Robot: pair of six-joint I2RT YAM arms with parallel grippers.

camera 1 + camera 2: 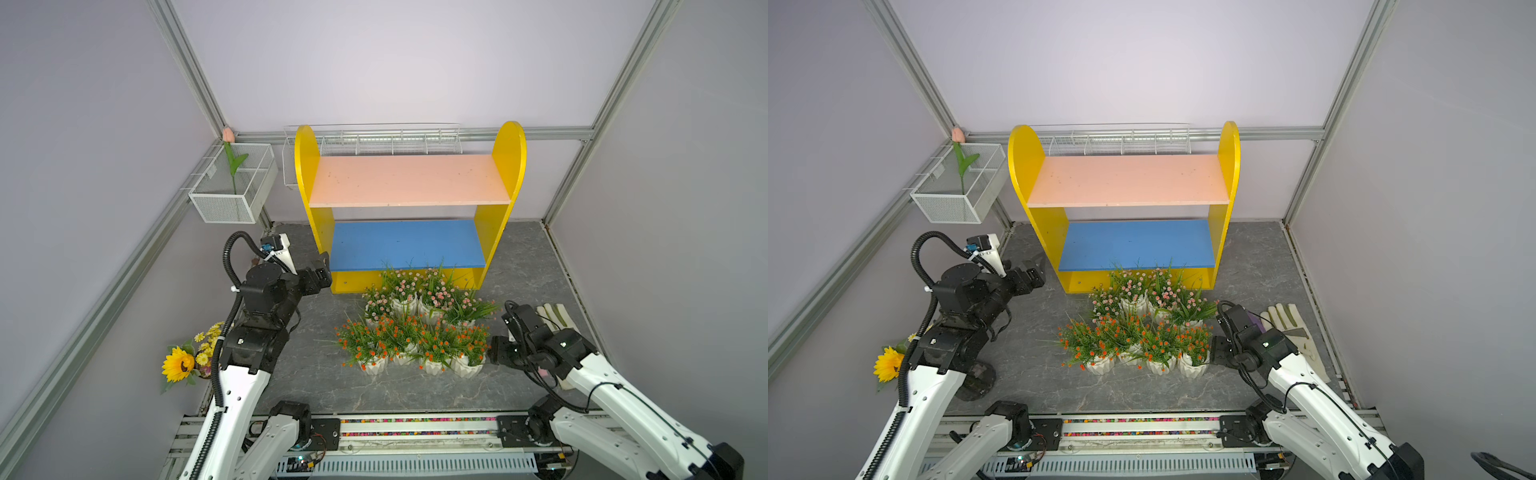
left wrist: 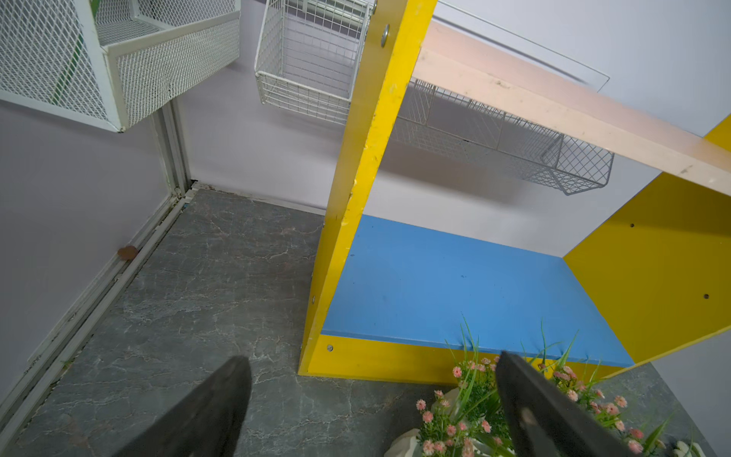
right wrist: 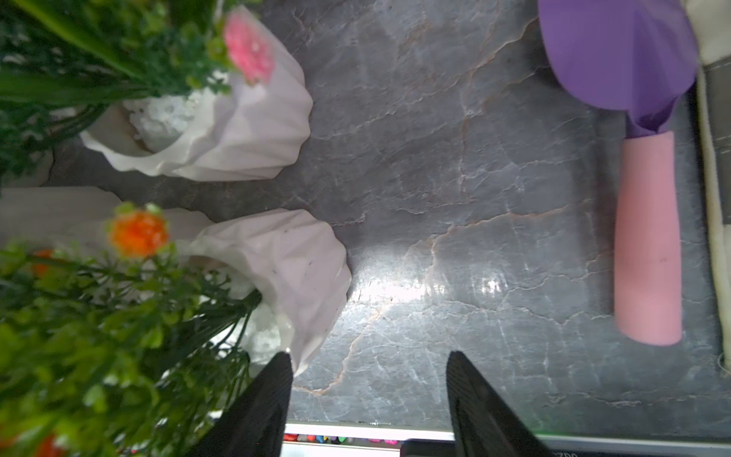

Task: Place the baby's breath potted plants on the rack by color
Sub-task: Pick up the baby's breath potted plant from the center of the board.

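Observation:
The rack (image 1: 409, 183) stands at the back with its pale pink upper board and blue lower board (image 2: 455, 285) both bare. In front of it on the floor stand the baby's breath potted plants, pink ones (image 1: 419, 291) behind and orange ones (image 1: 411, 340) in front. My right gripper (image 3: 370, 356) is low beside the rightmost orange pot (image 3: 292, 269). It is open, with one fingertip at the pot's rim and bare floor between the fingers. A pink-bloom pot (image 3: 253, 130) sits just beyond. My left gripper (image 2: 372, 358) hangs open by the rack's left panel, holding nothing.
A sunflower bouquet (image 1: 180, 363) stands at the left wall. A tulip stem sits in a white mesh basket (image 1: 232, 183), and a wire basket (image 1: 374, 141) hangs behind the rack. A glove (image 1: 555, 316) and a purple trowel with a pink handle (image 3: 648, 237) lie at the right.

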